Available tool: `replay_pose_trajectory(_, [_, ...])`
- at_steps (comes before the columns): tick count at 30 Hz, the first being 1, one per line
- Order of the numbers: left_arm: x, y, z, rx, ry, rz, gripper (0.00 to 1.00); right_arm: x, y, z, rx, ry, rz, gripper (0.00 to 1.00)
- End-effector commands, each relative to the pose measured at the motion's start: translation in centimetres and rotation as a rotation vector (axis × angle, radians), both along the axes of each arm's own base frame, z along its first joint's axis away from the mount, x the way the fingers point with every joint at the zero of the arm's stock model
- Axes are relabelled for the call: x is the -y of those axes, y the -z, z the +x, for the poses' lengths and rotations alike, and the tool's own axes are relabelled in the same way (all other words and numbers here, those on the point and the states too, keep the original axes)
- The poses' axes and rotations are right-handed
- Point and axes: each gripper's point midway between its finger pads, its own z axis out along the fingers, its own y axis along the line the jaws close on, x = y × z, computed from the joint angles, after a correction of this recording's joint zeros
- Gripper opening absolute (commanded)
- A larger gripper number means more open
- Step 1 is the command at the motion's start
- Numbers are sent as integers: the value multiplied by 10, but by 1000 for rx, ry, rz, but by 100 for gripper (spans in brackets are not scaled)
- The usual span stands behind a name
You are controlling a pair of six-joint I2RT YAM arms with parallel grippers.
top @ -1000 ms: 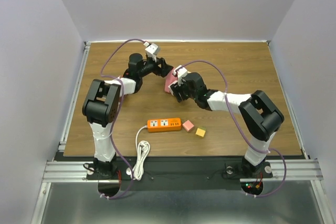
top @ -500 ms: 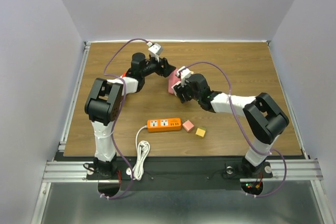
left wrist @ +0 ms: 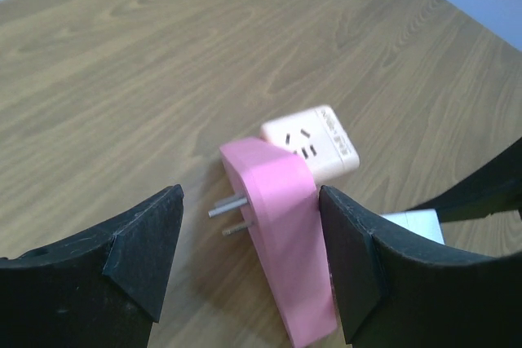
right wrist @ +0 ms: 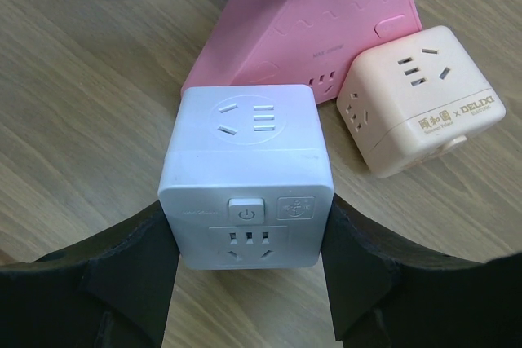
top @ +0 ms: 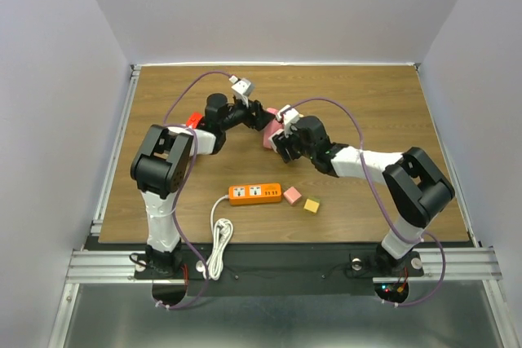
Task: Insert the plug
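While the left gripper (left wrist: 249,238) stands apart around the pink plug (left wrist: 281,234) at lower centre, prongs pointing left, the right gripper (right wrist: 246,279) clamps the white socket cube (right wrist: 245,165) mid-frame, with the cream cube (right wrist: 420,99) at upper right

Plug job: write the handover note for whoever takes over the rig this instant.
Left gripper: jaws open, straddling the pink plug, which rests on the table with its prongs bare.
Right gripper: jaws shut on the white cube.
Cream cube sits right by the pink plug; orange strip lies nearer the bases.
Done: white cube gripped.
Left: close on the pink plug, line its prongs up with a socket, probably on the white cube, and push in.
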Motion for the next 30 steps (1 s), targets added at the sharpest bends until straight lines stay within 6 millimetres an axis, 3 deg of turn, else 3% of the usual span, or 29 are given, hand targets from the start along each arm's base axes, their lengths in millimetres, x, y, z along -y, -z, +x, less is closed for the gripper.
replay_pose_trajectory(1, [6, -4, -15, 3, 27, 3, 78, 3, -40, 12, 107, 36, 67, 0])
replay_pose_trajectory(14, [18, 4, -11, -8, 54, -10, 77, 3, -38, 13, 115, 31, 71, 0])
replay_pose_trajectory(22, [17, 9, -9, -20, 46, 3, 67, 4, -51, 11, 174, 23, 106, 0])
replay_pose_trajectory(30, [21, 22, -6, -58, 61, 16, 47, 6, -63, 11, 232, 13, 124, 0])
